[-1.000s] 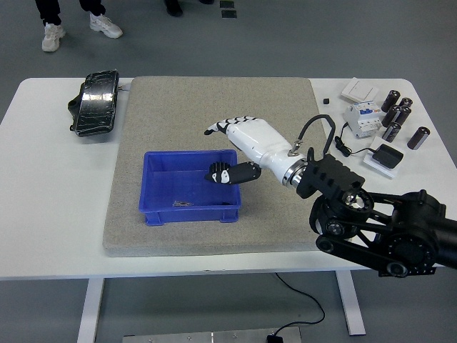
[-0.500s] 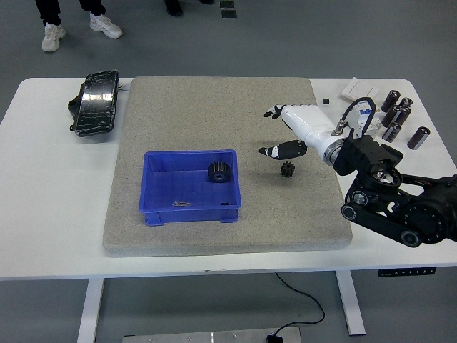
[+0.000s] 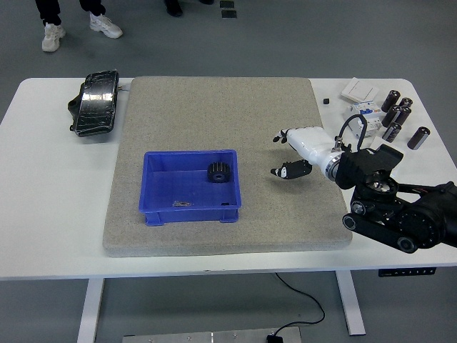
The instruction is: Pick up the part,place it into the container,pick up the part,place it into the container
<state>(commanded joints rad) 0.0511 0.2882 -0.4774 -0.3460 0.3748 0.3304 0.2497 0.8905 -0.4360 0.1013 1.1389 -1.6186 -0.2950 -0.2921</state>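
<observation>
A blue container (image 3: 157, 213) sits on the grey mat (image 3: 214, 107), left of centre. A black gear part (image 3: 218, 171) lies inside it by the right wall. My right hand (image 3: 284, 153) is low over the mat to the right of the container, with its fingers (image 3: 279, 136) and thumb (image 3: 288, 171) apart. The thumb sits where a second small black gear lay a moment ago, and that gear is mostly hidden by it. I cannot see a grasp on it. The left arm is not in view.
A few small metal bits (image 3: 182, 204) lie on the container floor. A black flat object (image 3: 96, 102) lies at the table's far left. Black cylinders (image 3: 398, 114), a white breaker (image 3: 360, 114) and a white switch plate (image 3: 359, 88) stand at the far right. A person's feet (image 3: 78, 28) are beyond the table.
My right hand left the container, leaving the large gear inside. It swung right across the mat and then came down over the small gear.
</observation>
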